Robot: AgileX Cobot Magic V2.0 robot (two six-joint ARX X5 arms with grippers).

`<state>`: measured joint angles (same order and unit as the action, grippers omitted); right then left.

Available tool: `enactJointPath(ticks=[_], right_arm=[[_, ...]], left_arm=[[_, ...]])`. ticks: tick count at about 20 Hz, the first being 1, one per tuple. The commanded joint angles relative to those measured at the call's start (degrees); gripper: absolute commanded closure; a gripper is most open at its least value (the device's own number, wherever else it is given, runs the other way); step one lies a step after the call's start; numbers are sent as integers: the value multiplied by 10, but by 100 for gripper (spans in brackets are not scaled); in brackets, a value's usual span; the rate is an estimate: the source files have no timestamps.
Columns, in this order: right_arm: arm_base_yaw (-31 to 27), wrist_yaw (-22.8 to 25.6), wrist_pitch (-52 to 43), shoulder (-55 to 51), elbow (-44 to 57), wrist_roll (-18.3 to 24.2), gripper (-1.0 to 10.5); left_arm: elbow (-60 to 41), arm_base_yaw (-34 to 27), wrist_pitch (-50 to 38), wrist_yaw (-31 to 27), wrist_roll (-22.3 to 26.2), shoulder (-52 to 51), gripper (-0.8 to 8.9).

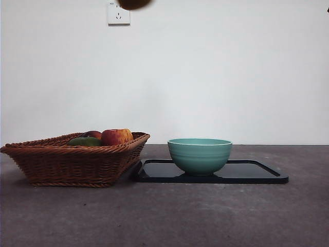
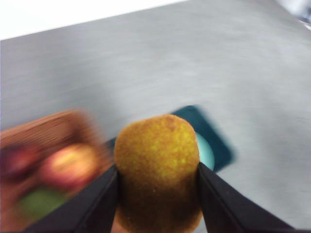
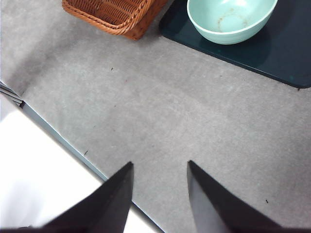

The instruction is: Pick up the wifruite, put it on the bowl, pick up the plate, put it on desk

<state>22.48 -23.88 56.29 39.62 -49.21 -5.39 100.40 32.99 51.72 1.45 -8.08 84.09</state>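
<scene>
Left of the bowl (image 1: pixel 200 154), the basket (image 1: pixel 77 162) holds other fruits. The left claw (image 2: pixel 158 182) is closed on the kiwifruit (image 2: pixel 158 172), high above it. The fruit looks soft, so a light hold at its middle seems wise. The right claw (image 3: pixel 159 187) waits open and empty above the counter (image 3: pixel 160 121).

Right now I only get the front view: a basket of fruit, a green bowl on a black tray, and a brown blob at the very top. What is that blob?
Observer: A kiwifruit, gripped between the jaws of the left pincer.
Operator: Where is it in relation to the bowl?
Observer: High above the table; the left wrist view shows the bowl on the tray beyond the fruit.
Operator: Is anything in the bowl?
Observer: No fruit; the right wrist view shows only a faint brownish ring mark inside.
Operator: And the other arm?
Observer: The right pincer waits open over bare desk.
</scene>
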Motion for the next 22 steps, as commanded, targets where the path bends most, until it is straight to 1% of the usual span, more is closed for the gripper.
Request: enactJointPath(ticks=[1,3,5,8,11,14,15,17,22], right_arm=[[3,-1,-5,2,-5,2,771],[3,-1,-5,2,-5,2,771],[3,-1,-5,2,-5,2,771],[3,-1,-5,2,-5,2,771],[3,-1,-5,2,-5,0,771],[3,-1,-5,2,-5,0,771],[3,-1,-5,2,-5,0,771],[3,-1,-5,2,-5,0,771],[3,-1,-5,2,-5,0,771]], left_arm=[[0,-18,38,-22,-17,-30,631],[-38,-33,41,-22,-29,-71,631],[-104,-45,21,-22,-48,-114,631],[-224,-56,-38,-34,-79,-161,631],[-333,-61,-112,-35,-99,-170,631],[-423,-61,-203,-35,-132,-147,631],[-437,-62,-223,-39,-135,-132,631],[-445,-65,-248,-57,-134,-91,631],[-445,-71,-319,-62,-129,6,631]])
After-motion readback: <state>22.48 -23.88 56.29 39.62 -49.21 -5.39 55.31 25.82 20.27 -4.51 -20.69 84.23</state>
